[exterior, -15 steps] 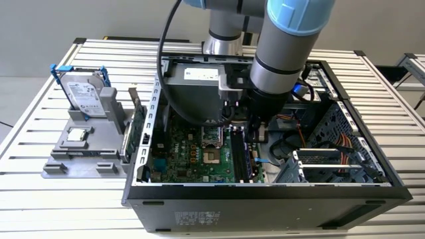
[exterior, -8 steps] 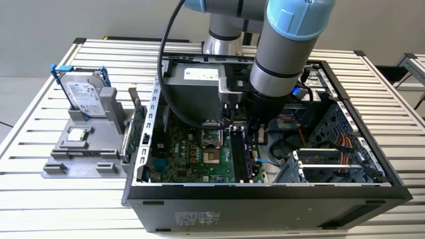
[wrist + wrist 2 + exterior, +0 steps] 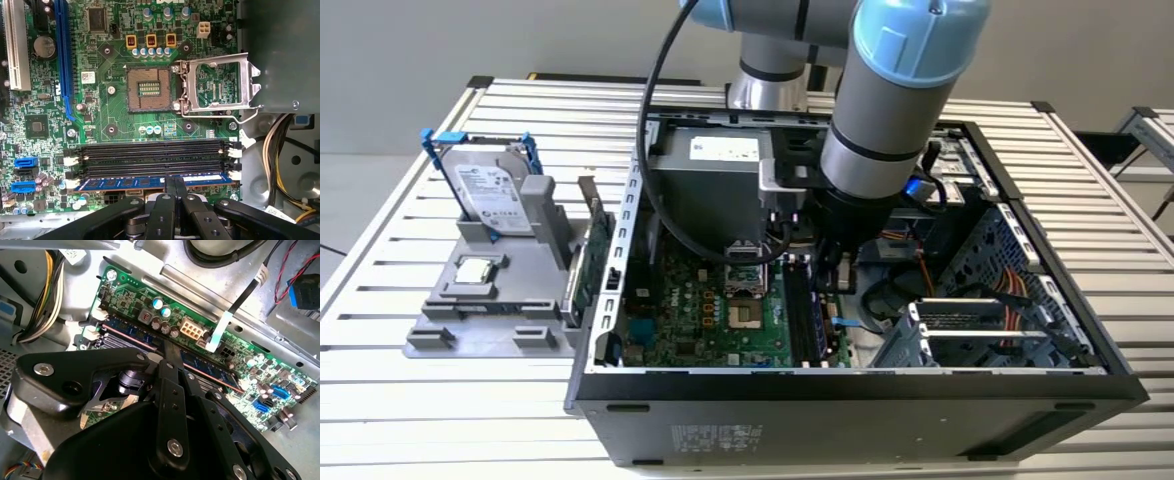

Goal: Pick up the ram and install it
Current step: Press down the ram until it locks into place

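Step in hand: the install, in my judgement. The pick-up is done; the ram (image 3: pixel 150 182) sits edge-down in the slot nearest the gripper, at the edge of the row of memory slots (image 3: pixel 150 155) on the motherboard (image 3: pixel 125 120).
Gripper: the gripper (image 3: pixel 176 186) is down inside the computer case (image 3: pixel 854 385), its two fingers pressed close together on the ram's top edge near mid-length, pinching the thin strip.
Where the ram is: between the white end latches (image 3: pixel 235 175) of its slot, the three other slots beside it dark and bare. In the second wrist view the ram (image 3: pixel 135 333) shows as a blue strip running out from under the fingers.
Long axis: parallel to the other slots and to the board's edge, running across the board beside the open CPU socket (image 3: pixel 147 89); broad faces upright, thin edge up.
What the next move calls for: a straight, even push into the slot, judged by whether both latches close; whether they are already closed I cannot tell.
Elsewhere: the hard drive (image 3: pixel 494 195) stands in its grey holder on the table, well apart from the case.
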Controlling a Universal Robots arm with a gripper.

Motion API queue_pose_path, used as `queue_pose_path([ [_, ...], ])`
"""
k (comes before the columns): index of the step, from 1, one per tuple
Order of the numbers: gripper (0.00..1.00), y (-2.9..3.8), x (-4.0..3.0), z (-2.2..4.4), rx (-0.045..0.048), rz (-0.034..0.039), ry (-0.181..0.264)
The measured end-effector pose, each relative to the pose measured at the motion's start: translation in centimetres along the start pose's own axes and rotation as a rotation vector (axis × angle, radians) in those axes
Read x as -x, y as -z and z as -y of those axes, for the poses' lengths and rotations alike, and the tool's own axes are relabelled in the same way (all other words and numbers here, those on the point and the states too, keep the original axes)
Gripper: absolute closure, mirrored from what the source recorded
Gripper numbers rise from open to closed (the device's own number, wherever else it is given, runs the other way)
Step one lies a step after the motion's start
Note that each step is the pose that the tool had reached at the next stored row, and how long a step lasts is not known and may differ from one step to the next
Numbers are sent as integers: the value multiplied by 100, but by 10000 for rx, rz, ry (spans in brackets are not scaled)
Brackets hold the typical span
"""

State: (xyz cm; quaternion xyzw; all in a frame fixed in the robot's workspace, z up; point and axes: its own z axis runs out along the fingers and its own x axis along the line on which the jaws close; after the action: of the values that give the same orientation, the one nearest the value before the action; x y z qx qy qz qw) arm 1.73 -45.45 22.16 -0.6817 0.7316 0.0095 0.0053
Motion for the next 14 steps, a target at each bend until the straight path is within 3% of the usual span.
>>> queue_pose_path([
  [11,100,-28,-1,0,1,16,-1],
  [14,100,-40,-5,0,10,108,0],
])
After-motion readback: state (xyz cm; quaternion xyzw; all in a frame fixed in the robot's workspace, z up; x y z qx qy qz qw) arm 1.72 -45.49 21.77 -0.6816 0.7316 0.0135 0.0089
